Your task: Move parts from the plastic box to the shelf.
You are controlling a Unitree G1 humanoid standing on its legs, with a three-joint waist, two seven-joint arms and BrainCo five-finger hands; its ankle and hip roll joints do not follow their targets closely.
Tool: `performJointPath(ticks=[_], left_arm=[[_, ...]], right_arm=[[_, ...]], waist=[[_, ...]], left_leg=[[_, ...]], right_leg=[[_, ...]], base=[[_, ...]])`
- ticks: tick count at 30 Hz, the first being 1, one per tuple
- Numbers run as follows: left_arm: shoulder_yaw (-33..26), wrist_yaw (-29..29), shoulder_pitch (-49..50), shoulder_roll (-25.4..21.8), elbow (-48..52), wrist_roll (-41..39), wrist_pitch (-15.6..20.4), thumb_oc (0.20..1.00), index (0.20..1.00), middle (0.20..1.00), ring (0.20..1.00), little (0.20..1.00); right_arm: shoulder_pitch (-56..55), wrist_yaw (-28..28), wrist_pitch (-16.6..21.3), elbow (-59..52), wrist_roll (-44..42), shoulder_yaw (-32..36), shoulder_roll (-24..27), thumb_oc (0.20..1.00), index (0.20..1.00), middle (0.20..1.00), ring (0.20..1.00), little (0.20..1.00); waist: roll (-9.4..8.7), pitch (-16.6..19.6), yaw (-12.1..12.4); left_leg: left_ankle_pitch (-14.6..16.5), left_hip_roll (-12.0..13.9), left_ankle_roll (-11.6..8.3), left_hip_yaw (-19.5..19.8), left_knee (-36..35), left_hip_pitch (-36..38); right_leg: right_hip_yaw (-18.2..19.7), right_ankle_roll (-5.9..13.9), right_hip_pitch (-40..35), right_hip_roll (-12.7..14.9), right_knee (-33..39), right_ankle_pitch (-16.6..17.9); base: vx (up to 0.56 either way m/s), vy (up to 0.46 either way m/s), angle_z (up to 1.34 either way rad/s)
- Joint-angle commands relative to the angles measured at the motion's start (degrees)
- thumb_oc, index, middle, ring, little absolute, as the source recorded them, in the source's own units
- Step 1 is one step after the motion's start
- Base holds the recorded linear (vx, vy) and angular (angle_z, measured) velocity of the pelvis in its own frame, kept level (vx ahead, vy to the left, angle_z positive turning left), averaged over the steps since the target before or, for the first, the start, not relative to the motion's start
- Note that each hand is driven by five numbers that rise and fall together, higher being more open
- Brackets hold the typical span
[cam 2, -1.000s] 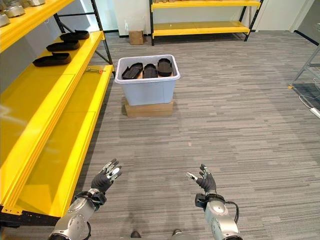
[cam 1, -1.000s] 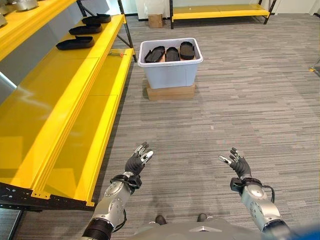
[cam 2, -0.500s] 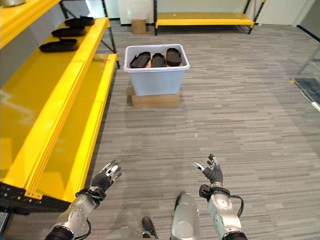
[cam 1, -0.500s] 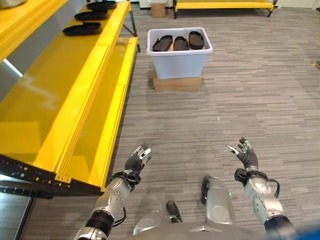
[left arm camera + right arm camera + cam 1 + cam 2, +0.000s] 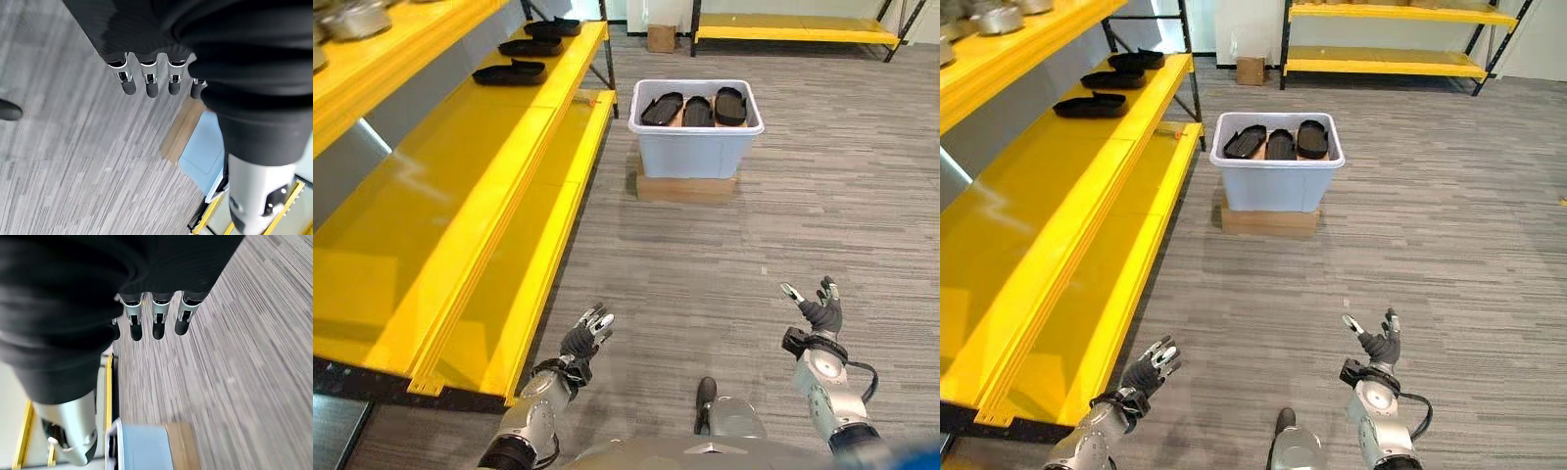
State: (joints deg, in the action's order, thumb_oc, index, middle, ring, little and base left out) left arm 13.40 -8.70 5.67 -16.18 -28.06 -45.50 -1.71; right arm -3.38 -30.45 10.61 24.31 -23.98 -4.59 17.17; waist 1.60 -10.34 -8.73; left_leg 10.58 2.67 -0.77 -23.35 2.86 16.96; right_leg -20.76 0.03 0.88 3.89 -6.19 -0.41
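A pale grey-blue plastic box (image 5: 696,149) stands on a flat cardboard base on the carpet ahead, holding three black parts (image 5: 697,108) side by side. More black parts (image 5: 509,70) lie on the yellow shelf (image 5: 460,176) at the far left. My left hand (image 5: 581,339) is low near the shelf's front edge, fingers straight and empty. On the other side my right hand (image 5: 819,313) is raised with relaxed fingers, holding nothing. Both hands are well short of the box.
The yellow shelf's lower level (image 5: 538,255) runs along my left side. Metal pots (image 5: 352,18) sit on an upper shelf. A second yellow rack (image 5: 793,29) and a small cardboard box (image 5: 661,37) stand at the far wall. Grey carpet lies between me and the plastic box.
The camera has shifted, and the plastic box now shows further right and lower than half a second ago. Both hands stay open and empty.
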Motion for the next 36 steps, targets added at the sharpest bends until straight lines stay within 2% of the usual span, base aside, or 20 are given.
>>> performJointPath(ticks=[1, 3, 4, 6, 9, 11, 15, 16, 18, 19, 21, 24, 26, 28, 30, 32, 33, 34, 35, 36], left_arm=[[0.27, 1.18, -2.50, 1.66, 3.08, -4.01, 5.12, 1.000, 1.000, 1.000, 1.000, 1.000], [-0.56, 2.71, -2.53, 2.52, 3.48, -6.09, 5.95, 1.000, 1.000, 1.000, 1.000, 1.000], [-1.28, 3.84, -2.62, 2.85, 3.60, -5.77, 6.17, 1.000, 1.000, 1.000, 1.000, 1.000], [-1.83, 4.85, -2.86, 3.16, 3.55, -4.74, 6.02, 1.000, 1.000, 1.000, 1.000, 1.000], [-2.76, 4.87, -2.58, 3.30, 3.13, -4.31, 5.96, 1.000, 1.000, 1.000, 1.000, 1.000], [-3.06, 5.42, -2.01, 3.14, 2.90, -4.99, 7.11, 1.000, 1.000, 1.000, 1.000, 1.000], [-3.63, 4.99, -1.44, 3.31, 1.95, -5.75, 8.97, 1.000, 1.000, 1.000, 1.000, 1.000], [-4.64, 4.40, -1.03, 3.32, 1.12, -7.10, 8.05, 1.000, 1.000, 1.000, 1.000, 1.000], [-6.31, 4.41, -0.41, 4.19, -0.97, -7.54, 6.95, 1.000, 1.000, 1.000, 1.000, 1.000], [-7.10, 4.30, -0.36, 4.22, -1.92, -7.65, 6.90, 1.000, 1.000, 1.000, 1.000, 1.000], [-7.83, 3.98, -0.18, 4.03, -2.33, -6.80, 6.78, 1.000, 1.000, 1.000, 1.000, 1.000], [-7.87, 3.73, -1.27, 3.22, -3.02, -4.01, 6.46, 1.000, 1.000, 1.000, 1.000, 1.000], [-7.86, 3.78, -1.93, 2.96, -3.86, -3.59, 4.74, 1.000, 1.000, 1.000, 1.000, 1.000], [-6.51, 0.72, -2.60, 2.70, -5.24, 0.05, 2.82, 1.000, 1.000, 1.000, 1.000, 1.000], [-5.31, 1.04, -2.79, 2.56, -5.37, 1.65, 2.89, 1.000, 1.000, 1.000, 1.000, 1.000], [-3.59, 2.55, -3.33, 1.78, -5.51, 1.95, 2.71, 1.000, 1.000, 1.000, 1.000, 1.000], [-3.41, 2.69, -3.48, 1.58, -5.55, 1.94, 2.70, 1.000, 1.000, 1.000, 1.000, 1.000], [-2.84, 2.89, -3.76, 1.38, -5.49, 1.57, 2.62, 1.000, 1.000, 1.000, 1.000, 1.000], [-2.48, 2.79, -3.68, 1.39, -5.31, 1.71, 2.84, 1.000, 1.000, 1.000, 1.000, 1.000], [-2.07, 2.69, -3.40, 1.33, -5.01, 2.34, 3.41, 1.000, 1.000, 1.000, 1.000, 1.000]], right_arm=[[0.86, 2.07, 4.02, -0.34, 0.30, 1.89, 3.72, 1.000, 1.000, 1.000, 1.000, 1.000], [0.16, 3.18, 4.42, 0.02, 0.76, 2.71, 4.26, 1.000, 1.000, 1.000, 1.000, 1.000], [-0.07, 3.73, 4.35, 0.38, 0.71, 3.06, 4.62, 1.000, 1.000, 1.000, 1.000, 1.000], [-0.03, 3.88, 4.02, 0.69, 0.41, 3.24, 4.87, 1.000, 1.000, 1.000, 1.000, 1.000], [0.55, 5.14, 3.96, 1.56, 0.22, 3.30, 5.00, 1.000, 1.000, 1.000, 1.000, 1.000], [0.72, 5.54, 3.02, 0.97, 0.61, 2.75, 4.90, 1.000, 1.000, 1.000, 1.000, 1.000], [0.50, 6.73, 2.49, 0.35, 0.84, 0.36, 4.90, 1.000, 1.000, 1.000, 1.000, 1.000], [-0.35, 8.40, 2.77, -0.87, 0.93, -1.49, 4.99, 1.000, 1.000, 1.000, 1.000, 1.000], [-1.06, 9.81, 2.20, -1.68, 1.45, -2.78, 5.34, 1.000, 1.000, 1.000, 1.000, 1.000], [-0.53, 10.77, 1.66, -1.71, 1.94, -3.31, 5.71, 1.000, 1.000, 1.000, 1.000, 1.000], [-0.29, 12.22, 1.64, -1.65, 1.88, -3.46, 5.90, 1.000, 1.000, 1.000, 1.000, 1.000], [-0.17, 13.12, 1.24, -2.09, 1.08, -3.71, 5.48, 1.000, 1.000, 1.000, 1.000, 1.000], [0.01, 14.25, 0.28, -1.91, 0.08, -4.04, 4.69, 1.000, 1.000, 1.000, 1.000, 1.000], [0.18, 15.49, -0.62, -2.03, 1.12, -4.68, 3.42, 1.000, 1.000, 1.000, 1.000, 1.000], [0.74, 15.51, -0.95, -1.72, 0.62, -5.23, 2.75, 1.000, 1.000, 1.000, 1.000, 1.000], [1.55, 15.35, -1.11, -1.53, 0.60, -5.94, 1.31, 1.000, 1.000, 1.000, 1.000, 1.000], [1.68, 15.42, -0.99, -1.45, 0.79, -6.01, 1.07, 1.000, 1.000, 1.000, 1.000, 1.000], [2.14, 15.24, -0.72, -1.40, 1.31, -6.53, 0.69, 1.000, 1.000, 1.000, 1.000, 1.000], [2.44, 14.90, -0.30, -1.32, 1.70, -7.08, 0.49, 1.000, 1.000, 1.000, 1.000, 1.000], [2.82, 14.53, -0.08, -1.28, 1.87, -7.51, 0.56, 1.000, 1.000, 1.000, 1.000, 1.000]], waist=[[-1.77, 1.13, -0.23], [-1.86, 1.02, 0.21], [-2.48, 0.37, 0.55], [-2.66, -0.40, 0.66], [-2.88, -1.65, 0.72], [-3.01, -1.87, 0.59], [-2.22, -2.06, 1.50], [-1.64, -2.33, 2.13], [-1.61, -2.84, 2.12], [-1.59, -3.00, 2.33], [-1.58, -3.21, 2.62], [-2.04, -3.02, 2.79], [-2.28, -2.56, 3.08], [-2.64, -1.72, 3.32], [-2.81, -1.33, 3.46], [-3.39, -0.63, 3.65], [-3.58, -0.47, 3.82], [-3.61, -0.38, 4.08], [-3.24, -0.53, 4.33], [-2.89, -0.77, 4.42]], left_leg=[[-6.29, 3.21, -3.10, -3.87, 15.38, -2.20], [-11.94, 5.99, -6.45, -3.45, 25.44, -7.00], [-13.12, 8.51, -7.55, -4.04, 32.61, -10.62], [-12.62, 10.45, -7.46, -4.44, 34.83, -12.88], [-10.18, 10.66, -4.94, -6.25, 28.06, -14.91], [-10.70, 10.10, -3.75, -7.57, 19.63, -15.11], [-16.28, 9.67, -4.97, -5.89, 3.97, -16.60], [-22.19, 12.33, -7.14, -4.71, -2.73, -17.09], [-23.27, 15.12, -7.89, -3.95, -4.91, -17.37], [-21.83, 15.50, -7.48, -3.29, -5.06, -16.89], [-20.04, 15.08, -6.76, -2.64, -3.21, -16.66], [-16.55, 12.65, -4.93, -2.67, -0.64, -16.95], [-14.90, 10.64, -3.56, -2.08, -0.23, -16.82], [-13.44, 7.80, -1.68, -1.14, -0.98, -16.73], [-12.64, 5.58, -0.31, -0.52, -2.45, -16.10], [-10.07, 1.02, 3.03, -0.58, -4.23, -14.69], [-9.56, 0.25, 3.65, -0.84, -4.20, -14.65], [-8.54, -1.10, 4.84, -1.23, -4.17, -14.31], [-7.74, -2.07, 5.72, -1.35, -4.39, -13.69], [-7.44, -2.57, 6.12, -1.54, -4.74, -12.89]], right_leg=[[0.25, 2.92, -0.36, 0.35, 3.99, 0.94], [0.27, 0.64, -2.60, -1.78, 5.44, -0.81], [0.14, -0.52, -3.95, -2.10, 5.79, -1.96], [-0.12, -1.10, -4.61, -2.20, 5.65, -2.79], [0.55, -0.59, -5.72, -1.61, 5.08, -3.25], [1.48, 0.18, -6.71, -1.21, 5.40, -3.14], [1.59, 1.39, -9.41, -0.47, 6.62, -3.27], [1.41, 1.73, -11.31, -0.33, 6.97, -3.71], [1.65, 2.11, -11.69, 0.60, 4.31, -5.42], [1.86, 2.28, -11.27, 1.12, 1.72, -6.96], [1.93, 2.10, -10.61, 1.51, -1.92, -8.92], [1.69, 1.88, -10.56, 1.53, -4.36, -10.58], [2.06, 2.33, -10.78, 1.60, -5.98, -11.53], [3.29, 3.68, -9.82, 1.98, -11.93, -12.75], [4.06, 5.43, -8.49, 2.42, -16.75, -11.04], [5.02, 9.99, -5.01, 3.74, -29.12, -4.48], [5.12, 10.94, -4.68, 4.14, -31.19, -3.06], [4.90, 12.16, -3.54, 5.12, -35.40, 0.30], [4.31, 12.47, -1.11, 6.47, -40.53, 2.90], [4.13, 12.31, 0.70, 7.09, -42.48, 3.32]], base=[[0.28, -0.390, -0.25], [0.24, -0.384, -0.25], [0.18, -0.326, -0.20], [0.11, -0.163, -0.22], [0.12, 0.011, -0.37], [0.16, 0.125, -0.30], [0.24, 0.169, -0.15], [0.45, 0.219, -0.11], [0.58, 0.270, -0.29], [0.70, 0.366, -0.52], [0.47, 0.274, -0.51], [0.35, 0.239, -0.15], [0.37, 0.318, 0.31], [0.40, 0.397, 0.20], [0.27, 0.338, 0.04], [0.25, 0.366, 0.06], [0.17, 0.265, 0.04], [0.15, 0.259, 0.16], [0.18, 0.278, 0.19], [0.12, 0.191, 0.07]])
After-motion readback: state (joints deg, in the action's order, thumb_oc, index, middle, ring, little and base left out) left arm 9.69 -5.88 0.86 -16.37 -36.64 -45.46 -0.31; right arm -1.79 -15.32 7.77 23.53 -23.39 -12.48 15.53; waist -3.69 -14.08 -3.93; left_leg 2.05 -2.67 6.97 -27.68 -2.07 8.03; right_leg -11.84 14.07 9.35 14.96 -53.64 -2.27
